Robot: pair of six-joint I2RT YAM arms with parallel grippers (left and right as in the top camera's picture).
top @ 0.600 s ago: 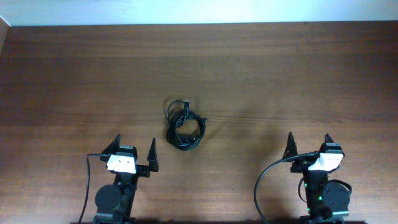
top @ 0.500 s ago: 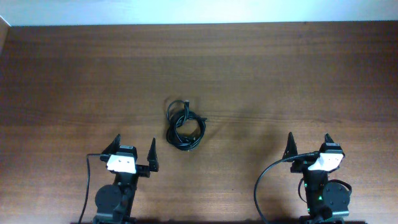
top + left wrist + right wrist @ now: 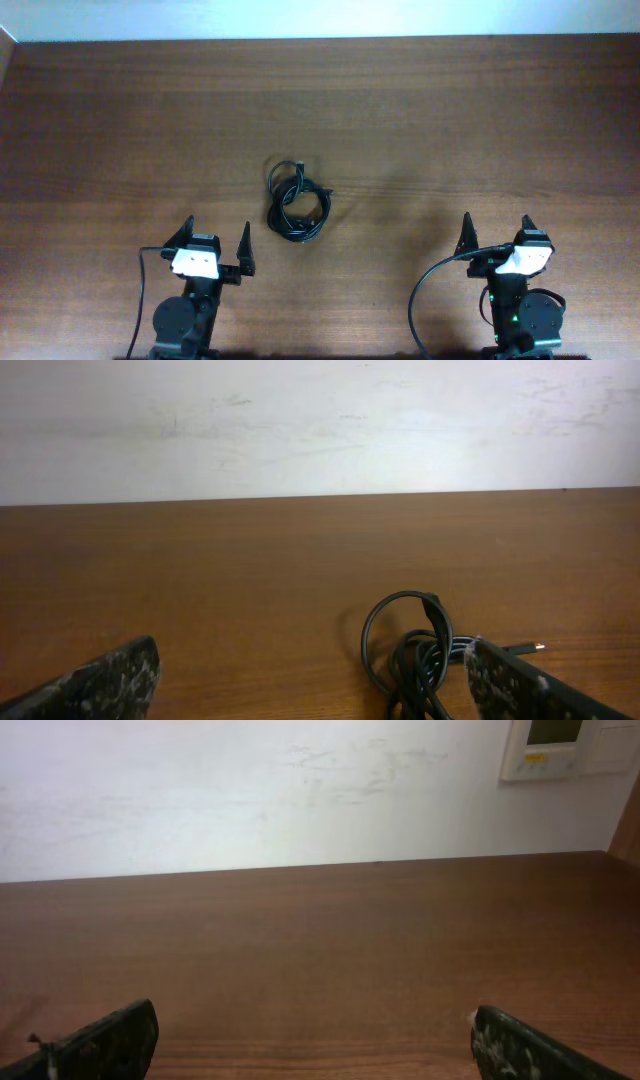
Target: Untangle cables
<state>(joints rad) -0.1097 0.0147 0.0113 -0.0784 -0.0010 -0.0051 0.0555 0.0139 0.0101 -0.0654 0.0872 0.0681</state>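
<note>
The cables (image 3: 296, 200) lie as one bunch of thin black loops near the middle of the brown table, with small plug ends poking out. In the left wrist view the bunch (image 3: 412, 650) sits ahead and to the right, partly behind my right-hand finger. My left gripper (image 3: 215, 238) rests near the front edge, below and left of the bunch, open and holding nothing. Far to the right my right gripper (image 3: 497, 232) is also open and empty; its own view (image 3: 312, 1045) shows only bare table between the fingers.
The wooden table (image 3: 450, 120) runs back to a white wall (image 3: 320, 420). A white wall panel (image 3: 570, 748) shows at the top right of the right wrist view. A thick black arm wire (image 3: 425, 290) loops beside the right arm base.
</note>
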